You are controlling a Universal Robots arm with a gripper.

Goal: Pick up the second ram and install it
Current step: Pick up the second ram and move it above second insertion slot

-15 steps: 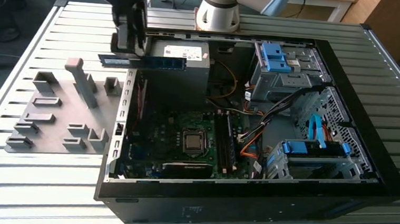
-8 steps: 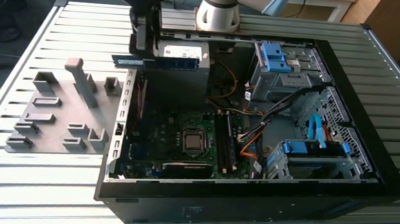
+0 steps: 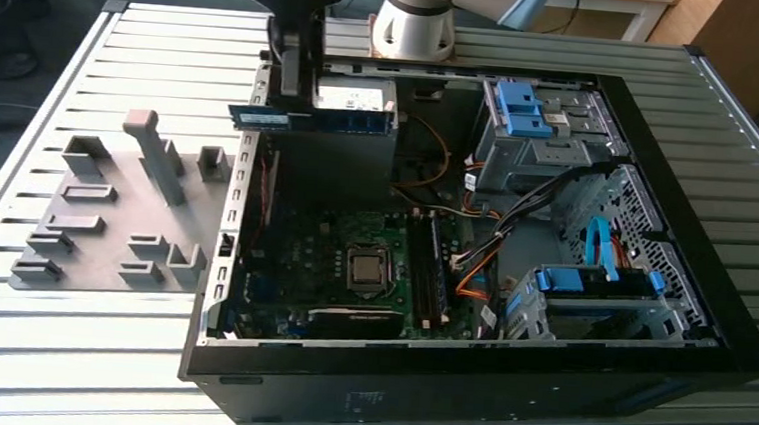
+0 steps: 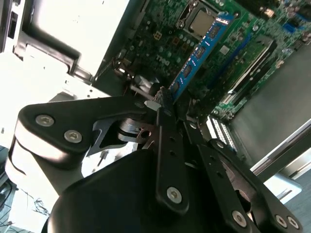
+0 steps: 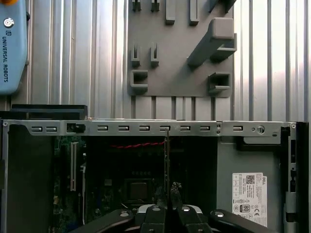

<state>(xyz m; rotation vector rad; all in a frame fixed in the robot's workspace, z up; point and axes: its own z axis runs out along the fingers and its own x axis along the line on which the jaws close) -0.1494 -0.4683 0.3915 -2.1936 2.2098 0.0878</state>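
Pinching second ram (image 3: 319,120) w/ gripper (image 3: 290,104), fingers pressed tight on the board. Holding it level above open PC case (image 3: 474,400), by grey PSU (image 3: 355,98), well clear of green motherboard (image 3: 336,260). Pointing its blue-green length w/ dark chips toward the mobo in second wrist view. Lying beside the case on exterior view's left: grey holder tray (image 3: 104,238).

The second ram (image 3: 313,120) hangs over the computer case (image 3: 475,380).

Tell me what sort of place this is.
Probably a robotics lab bench for PC assembly: an open computer case sits on a ribbed metal table, a grey holder tray beside it, and the arm's tool grips the second ram above the case.
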